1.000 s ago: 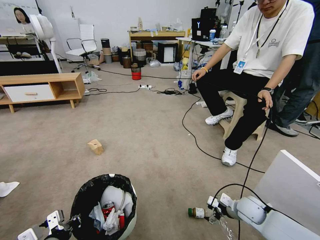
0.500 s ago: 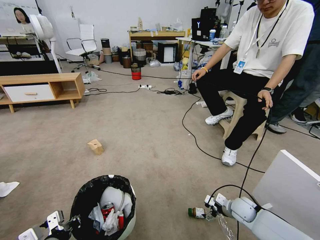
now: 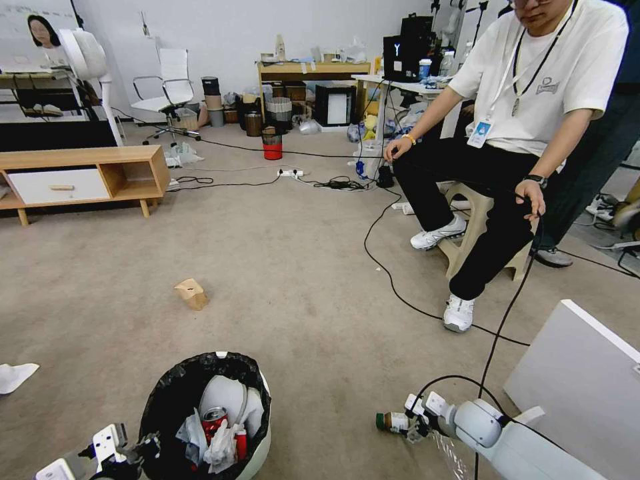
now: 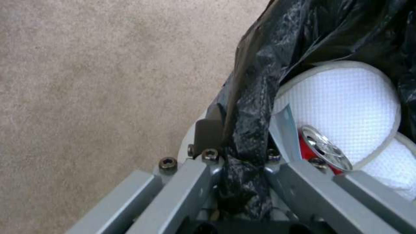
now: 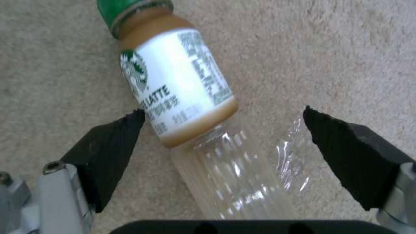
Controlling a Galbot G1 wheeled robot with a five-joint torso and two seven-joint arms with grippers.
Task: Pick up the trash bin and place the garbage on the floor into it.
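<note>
The floor [image 3: 287, 267] is a wide stretch of beige-grey short-pile carpet crossed by black cables [image 3: 393, 287], with a low wooden cabinet [image 3: 87, 175] along the far left, cluttered desks and a white office chair at the back wall, and a seated person on a plastic stool [image 3: 477, 230] far beyond the right pincer, one hand holding a cable. The trash bin [image 3: 257, 443] is small, round and white, lined with a crinkly black bag, and sits just beside the left pincer [image 3: 143, 448], which grips its near rim; inside lie a curved white lid piece, a red can [image 3: 215, 420] and white tissue wads. A tan cardboard box [image 3: 192, 293] lies well ahead of the left pincer, and a white tissue [image 3: 15, 375] sits off to its left. The left wrist view shows what the head camera cannot: the left pincer [image 4: 238, 156] closed tight on the rim with the black bag [image 4: 255, 107] pinched between its fingers, and the can [image 4: 323, 152] resting against the textured white lid. The right pincer [image 3: 417, 427] is low over the carpet at a clear bottle [image 3: 397, 422] with a green cap. The right wrist view gives the detail: the right pincer [image 5: 223, 118] stands wide open, its black pads [image 5: 112, 152] either side of the bottle [image 5: 182, 84], one pad close against the white latte label, the other well apart from it, gripping nothing, the bottle lying on the carpet
</note>
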